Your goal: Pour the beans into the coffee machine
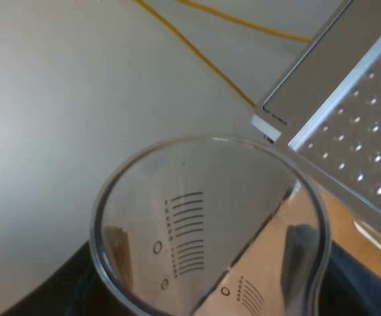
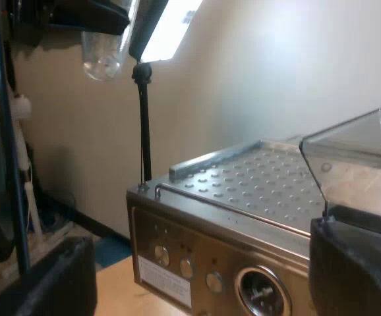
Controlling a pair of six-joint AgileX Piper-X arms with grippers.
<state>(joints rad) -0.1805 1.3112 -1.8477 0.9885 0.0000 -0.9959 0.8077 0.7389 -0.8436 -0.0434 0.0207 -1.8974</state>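
Observation:
My left gripper (image 1: 210, 293) is shut on the clear measuring glass (image 1: 204, 217), a dark finger on each side of it. Through its rim and printed scale marks I see no beans. The glass hangs just off a corner of the espresso machine's perforated metal top (image 1: 362, 131). In the right wrist view the same glass (image 2: 103, 56) hangs high above the machine (image 2: 243, 191) in the left gripper (image 2: 101, 23), well away from the clear bean hopper (image 2: 358, 158). My right gripper (image 2: 204, 276) is open, facing the machine's front with its knobs and gauge (image 2: 262, 293).
A lamp panel (image 2: 171, 23) on a thin black pole (image 2: 144, 125) stands just beyond the machine's corner. A black upright bar (image 2: 6, 131) rises close to the right gripper's finger. A pale wall is behind the machine, and wooden table surface (image 2: 115, 289) shows under it.

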